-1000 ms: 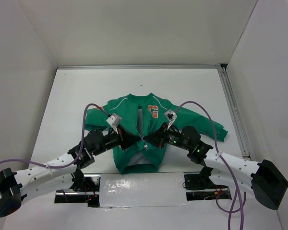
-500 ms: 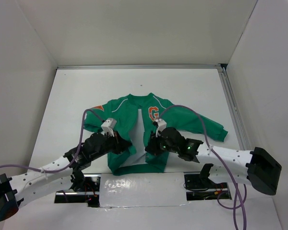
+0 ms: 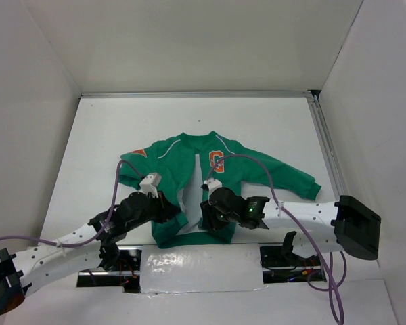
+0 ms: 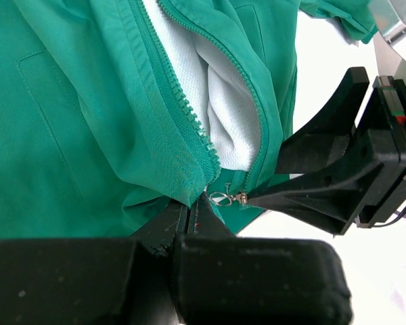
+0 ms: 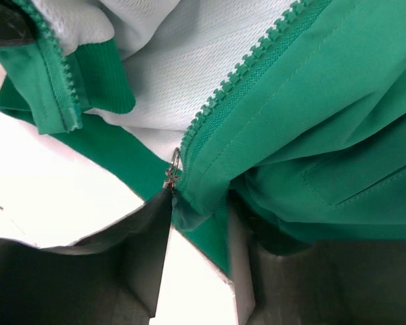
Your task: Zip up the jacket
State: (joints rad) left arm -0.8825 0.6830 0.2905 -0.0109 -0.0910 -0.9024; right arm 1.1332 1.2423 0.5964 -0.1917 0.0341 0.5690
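Note:
The green jacket lies face up on the white table, front open, white lining showing between the zipper halves. My left gripper is shut on the bottom end of one zipper edge. My right gripper is closing on the hem of the other front panel, right beside the small metal zipper slider. In the left wrist view the slider sits just off the right gripper's fingers, a small gap from my left fingertips. The two zipper halves are apart.
A shiny metal plate covers the near table edge between the arm bases. Purple cables loop over both arms. White walls enclose the table, and a metal rail runs along the right side.
Both grippers have moved toward the near edge, drawing the jacket's hem with them. The front has spread, showing more white lining.

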